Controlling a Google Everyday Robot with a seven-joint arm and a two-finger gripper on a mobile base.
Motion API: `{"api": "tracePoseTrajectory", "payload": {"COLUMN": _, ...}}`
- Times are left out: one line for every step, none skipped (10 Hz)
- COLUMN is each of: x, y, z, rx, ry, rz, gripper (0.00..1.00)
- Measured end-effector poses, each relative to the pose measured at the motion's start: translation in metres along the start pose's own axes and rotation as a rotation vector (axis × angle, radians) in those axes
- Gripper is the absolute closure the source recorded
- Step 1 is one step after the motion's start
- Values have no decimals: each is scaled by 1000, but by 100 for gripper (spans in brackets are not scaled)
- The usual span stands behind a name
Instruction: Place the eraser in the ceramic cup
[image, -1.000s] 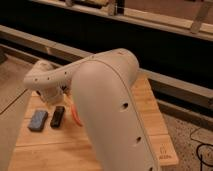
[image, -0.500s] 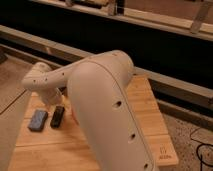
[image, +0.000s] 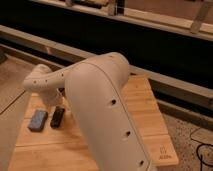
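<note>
Looks like a lab: bare wooden table (image: 145, 120), speckled floor (image: 192, 132).

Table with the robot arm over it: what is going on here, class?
A robot arm bends over the wooden table. Its gripper hangs at the left end, just behind the eraser, which lies flat beside a blue block. The eraser is not yet picked up. No cup shows; the arm hides much of the table.

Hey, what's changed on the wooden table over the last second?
The arm's end sank slightly, bringing the gripper, largely hidden under it, a little closer to the eraser. Nothing was taken hold of or let go. The eraser and the blue block lie where they were on the table.
</note>
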Motion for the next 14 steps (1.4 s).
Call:
{"api": "tracePoseTrajectory", "payload": {"x": 0, "y": -1, "z": 3, "rx": 3, "ry": 7, "rz": -1, "gripper": 35}}
{"api": "tracePoseTrajectory", "payload": {"x": -1, "y": -2, "z": 4, "rx": 5, "ry": 10, "rz": -1, "gripper": 35}}
{"api": "tracePoseTrajectory", "payload": {"x": -3, "y": -4, "z": 5, "rx": 5, "ry": 15, "rz": 1, "gripper": 35}}
{"api": "tracePoseTrajectory", "payload": {"x": -4, "y": -6, "z": 6, "rx": 5, "ry": 17, "rz": 4, "gripper": 35}}
{"api": "tracePoseTrajectory", "payload": {"x": -6, "y": -9, "z": 8, "rx": 6, "ry": 20, "rz": 5, "gripper": 35}}
{"api": "tracePoseTrajectory", "payload": {"x": -8, "y": -11, "z": 9, "rx": 7, "ry": 23, "rz": 5, "gripper": 35}}
{"api": "tracePoseTrajectory", "payload": {"x": -8, "y": -12, "z": 10, "rx": 6, "ry": 26, "rz": 5, "gripper": 35}}
{"api": "tracePoseTrajectory", "payload": {"x": -8, "y": -12, "z": 12, "rx": 4, "ry": 31, "rz": 3, "gripper": 35}}
{"api": "tracePoseTrajectory", "payload": {"x": -9, "y": -10, "z": 13, "rx": 2, "ry": 34, "rz": -1, "gripper": 36}}
{"api": "tracePoseTrajectory", "payload": {"x": -9, "y": -9, "z": 13, "rx": 1, "ry": 35, "rz": -6, "gripper": 41}}
{"api": "tracePoseTrajectory", "payload": {"x": -9, "y": -6, "z": 13, "rx": -3, "ry": 33, "rz": -13, "gripper": 53}}
{"api": "tracePoseTrajectory", "payload": {"x": -8, "y": -4, "z": 13, "rx": -8, "ry": 31, "rz": -18, "gripper": 61}}
{"api": "tracePoseTrajectory", "payload": {"x": -8, "y": -2, "z": 13, "rx": -13, "ry": 28, "rz": -24, "gripper": 71}}
{"api": "tracePoseTrajectory", "payload": {"x": -7, "y": 0, "z": 13, "rx": -17, "ry": 27, "rz": -28, "gripper": 80}}
